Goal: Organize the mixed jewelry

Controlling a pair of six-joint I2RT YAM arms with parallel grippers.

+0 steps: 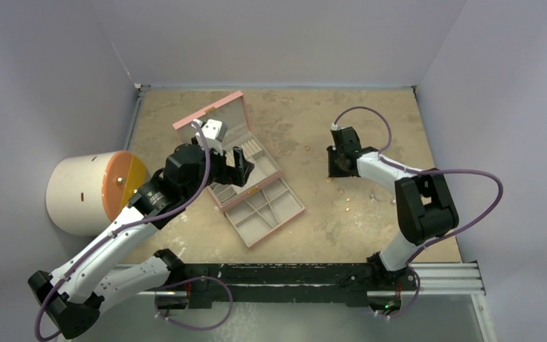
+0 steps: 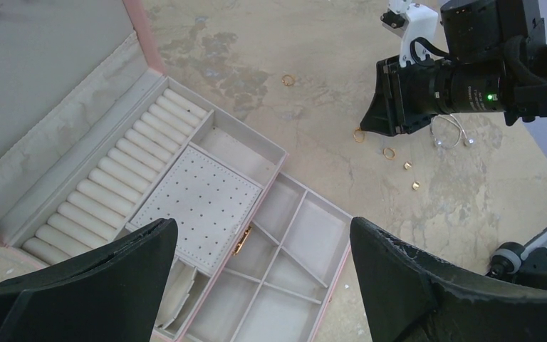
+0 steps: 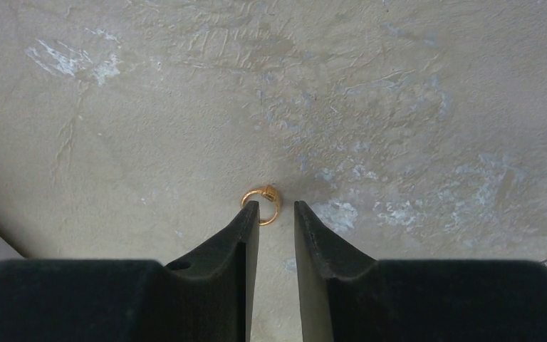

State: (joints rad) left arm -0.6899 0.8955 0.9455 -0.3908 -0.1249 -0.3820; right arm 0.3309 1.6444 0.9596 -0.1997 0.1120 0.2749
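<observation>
- Under me, the table: mottled tan top, pale walls on three sides.
- At 9 o'clock in the top view, a white drum with an orange face, lying on its side past the table's left edge.
- The pink box sits left of table centre. It is open, with the lid raised toward 11 o'clock and the grey compartment tray pulled out toward 5 o'clock.
- My left gripper hangs above the box with its fingers spread wide and nothing between them.
- My right gripper is down at the tabletop, at 3 o'clock from the box and well apart from it. Its fingers are drawn close with a narrow gap, and nothing is pinched.
- A thin wire piece with pale bead ends lies just beside my right gripper.
- One gold ring lies flat on the table at my right fingertips. My left fingertip overlaps it, and part of the band shows in the gap.
- A second loose ring and small gold bits lie near that gripper.
- A third ring lies farther off, toward 12 o'clock.
</observation>
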